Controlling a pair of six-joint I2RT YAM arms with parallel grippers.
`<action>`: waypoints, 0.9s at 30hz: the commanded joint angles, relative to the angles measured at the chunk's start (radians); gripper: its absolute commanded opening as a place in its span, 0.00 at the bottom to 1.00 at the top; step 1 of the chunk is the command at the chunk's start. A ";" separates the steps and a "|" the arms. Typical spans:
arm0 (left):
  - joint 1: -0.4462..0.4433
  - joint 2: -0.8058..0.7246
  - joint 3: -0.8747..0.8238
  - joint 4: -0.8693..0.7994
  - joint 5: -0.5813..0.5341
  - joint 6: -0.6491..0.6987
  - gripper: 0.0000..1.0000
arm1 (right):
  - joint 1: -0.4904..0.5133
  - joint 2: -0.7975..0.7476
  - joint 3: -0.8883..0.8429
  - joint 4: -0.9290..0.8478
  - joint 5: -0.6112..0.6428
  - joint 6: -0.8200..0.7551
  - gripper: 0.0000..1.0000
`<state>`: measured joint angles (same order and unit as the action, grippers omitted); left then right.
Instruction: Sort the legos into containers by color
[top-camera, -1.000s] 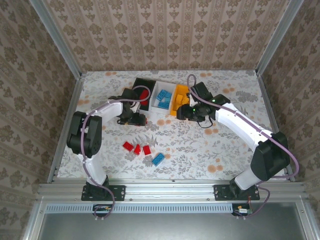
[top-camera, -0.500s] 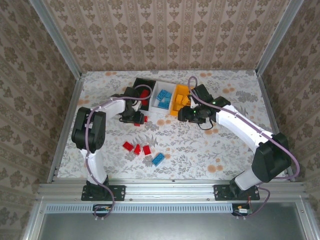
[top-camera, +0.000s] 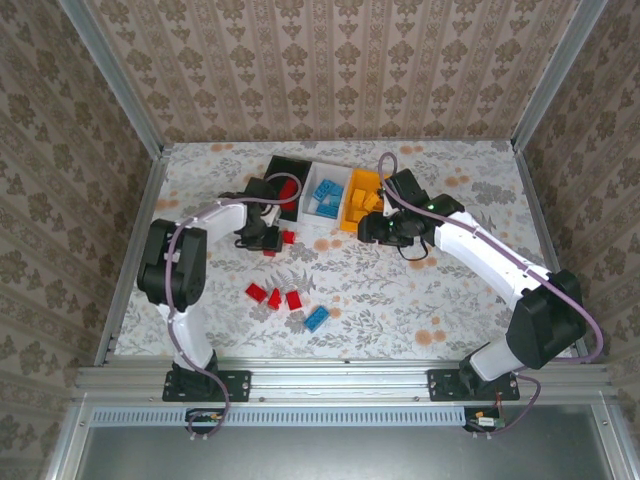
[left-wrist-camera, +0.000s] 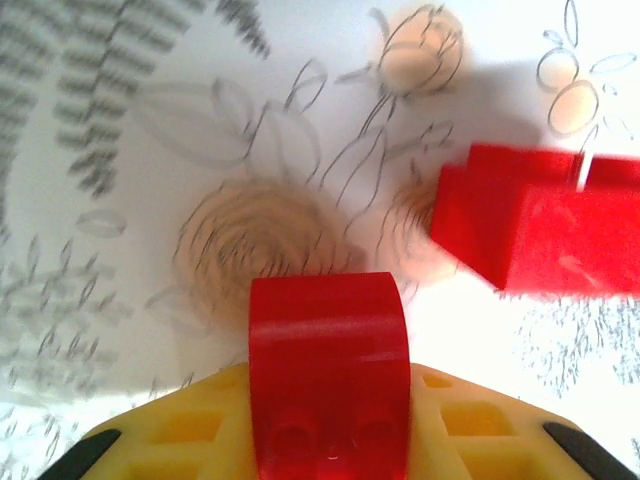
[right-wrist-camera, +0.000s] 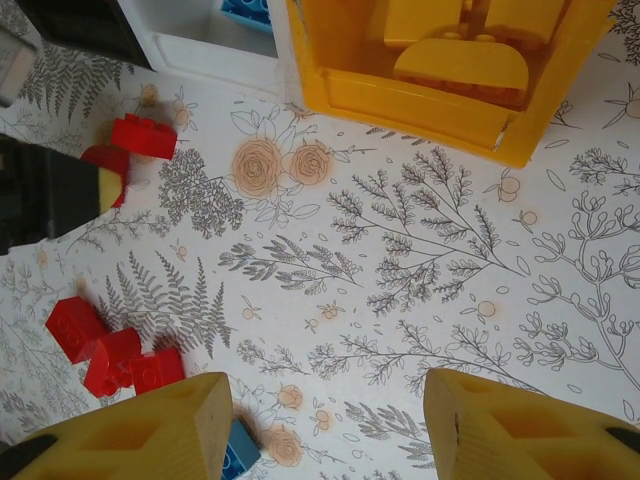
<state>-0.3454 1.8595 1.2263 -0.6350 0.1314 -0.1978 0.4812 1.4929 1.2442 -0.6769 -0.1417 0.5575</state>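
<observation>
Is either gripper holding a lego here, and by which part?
The left gripper holds a red lego, jaws shut on its two sides, its rounded end sticking out ahead. The right gripper is open and holds nothing.

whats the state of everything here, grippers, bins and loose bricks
left gripper: shut on a red curved brick
right gripper: open, empty
black bin: holds something red
white bin: holds blue bricks
orange bin: holds orange bricks
loose red brick: lying unsorted beside the left gripper
three red bricks: clustered, unsorted
blue brick: unsorted, next to the red cluster
</observation>
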 joint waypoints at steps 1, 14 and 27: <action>0.061 -0.134 -0.028 0.007 0.090 -0.058 0.32 | -0.003 -0.022 -0.026 0.009 0.001 0.010 0.55; 0.095 -0.023 0.380 0.058 0.188 -0.075 0.34 | 0.014 -0.207 -0.266 0.056 0.001 0.094 0.56; 0.054 0.370 0.839 -0.118 0.108 -0.003 0.41 | 0.008 -0.589 -0.414 -0.159 0.125 0.137 0.63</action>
<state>-0.2707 2.2066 1.9919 -0.6754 0.2680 -0.2405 0.4889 0.9508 0.8558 -0.7395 -0.0750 0.6697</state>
